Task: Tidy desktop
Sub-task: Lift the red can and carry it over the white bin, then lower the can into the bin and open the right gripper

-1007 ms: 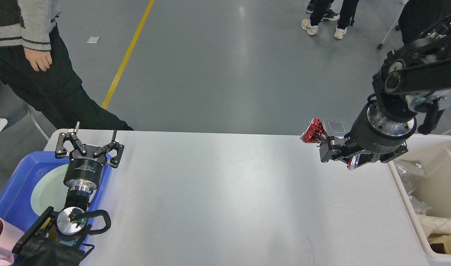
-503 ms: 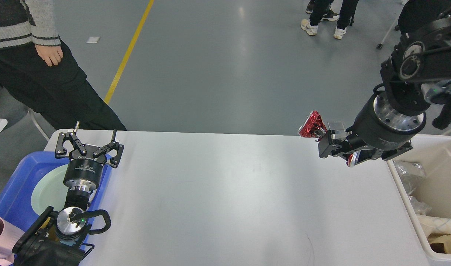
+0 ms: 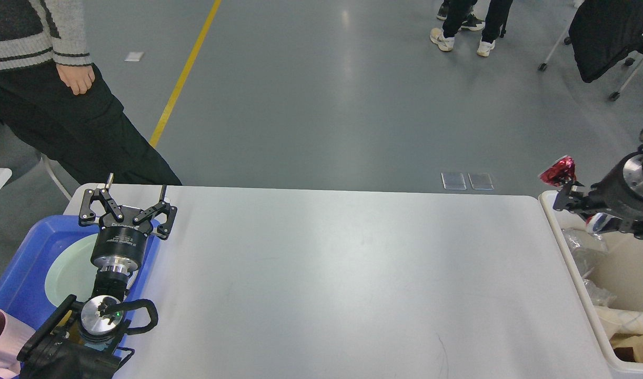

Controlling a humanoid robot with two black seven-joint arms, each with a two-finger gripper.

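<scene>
The large smooth white rectangular worktop (image 3: 332, 284) with rounded corners fills the lower centre of the frame, running from the left edge region to the right.

Left hand (image 3: 134, 201): located at the left of the frame, above the far-left corner area of the worktop. Its two black fingers are spread wide apart and nothing lies between them. The arm rises from the lower left corner of the frame.

Right hand (image 3: 566, 185): located at the right edge of the frame, above the far-left corner of the cream-white rectangular plastic bin (image 3: 574, 263). Its fingers are closed on a crumpled shiny red foil wrapper (image 3: 558, 171), which projects up and to the left from the fingertips. The wrapper is clear of the worktop, just beyond its far-right corner.

Blue plastic tray (image 3: 24, 263): positioned at the lower left, against the left end of the worktop. It holds a pale green round plate (image 3: 71, 273), partly covered by the left arm. A pink object (image 3: 0, 337) shows at the lower left corner; its kind cannot be determined.

The bin stands against the right end of the worktop and contains clear plastic wrapping (image 3: 582, 252) and paper scraps (image 3: 624, 323).

A person in a grey striped sweater and black trousers (image 3: 63, 105) stands at the upper left, behind the worktop.
</scene>
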